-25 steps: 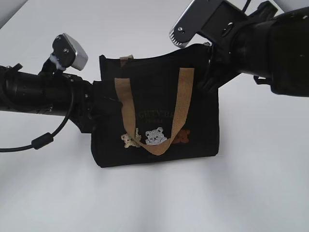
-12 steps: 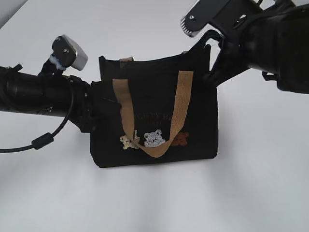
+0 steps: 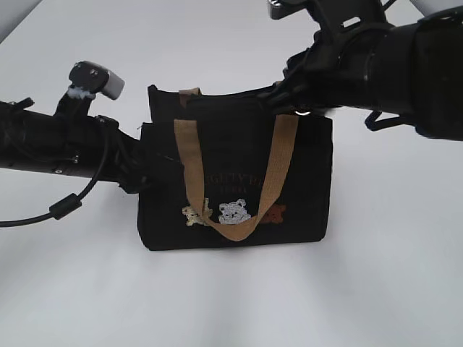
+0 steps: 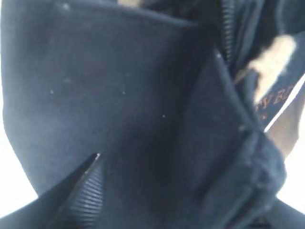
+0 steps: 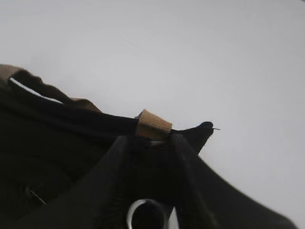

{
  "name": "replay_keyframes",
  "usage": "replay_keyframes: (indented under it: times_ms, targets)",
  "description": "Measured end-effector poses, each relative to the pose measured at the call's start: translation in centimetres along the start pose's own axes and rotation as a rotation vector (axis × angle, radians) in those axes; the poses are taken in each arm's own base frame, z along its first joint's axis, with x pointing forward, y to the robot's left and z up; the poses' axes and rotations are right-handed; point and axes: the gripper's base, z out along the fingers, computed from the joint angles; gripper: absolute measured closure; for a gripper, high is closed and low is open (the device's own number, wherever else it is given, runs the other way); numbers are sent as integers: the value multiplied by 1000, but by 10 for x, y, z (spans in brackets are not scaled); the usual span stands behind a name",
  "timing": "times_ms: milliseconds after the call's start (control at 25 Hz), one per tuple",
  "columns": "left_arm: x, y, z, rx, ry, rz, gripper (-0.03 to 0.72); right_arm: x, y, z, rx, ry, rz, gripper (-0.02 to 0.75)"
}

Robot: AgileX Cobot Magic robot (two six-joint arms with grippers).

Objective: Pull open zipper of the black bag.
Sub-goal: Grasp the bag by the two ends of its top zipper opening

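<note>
Exterior camera faces the black bag (image 3: 231, 181) front-on from slightly above; left wrist camera presses against its fabric; right wrist camera skims its top edge.

The left gripper's (image 3: 145, 163) tips are lying pressed into the black bag's (image 3: 231, 181) left end, so their spread is not showing. The left wrist view is filling with blurred dark cloth, and a ribbed finger (image 4: 88, 195) is running off the bottom edge. The right gripper (image 3: 293, 101) is merging with the dark top edge. In the right wrist view the silver ring (image 5: 147, 213) is being cut by the lower border.
</note>
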Motion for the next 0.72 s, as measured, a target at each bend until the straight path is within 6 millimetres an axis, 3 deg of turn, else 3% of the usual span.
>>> replay_keyframes:
  times_ms: [160, 280, 400, 560, 720]
  targets:
    - [1, 1, 0, -10, 8, -50, 182, 0, 0, 0, -2, -1, 113, 400]
    - [1, 2, 0, -20, 11, -115, 182, -1, 5, 0, -52, -10, 210, 375]
    - [4, 1, 0, -22, 22, -218, 183, 7, 19, -1, -212, -2, 281, 368]
    - [20, -2, -5, -65, 91, -313, 213, 56, 35, -7, -385, 125, 316, 367]
    - [30, -3, -22, -178, 113, -382, 225, 94, 22, -37, -398, 165, 352, 367]
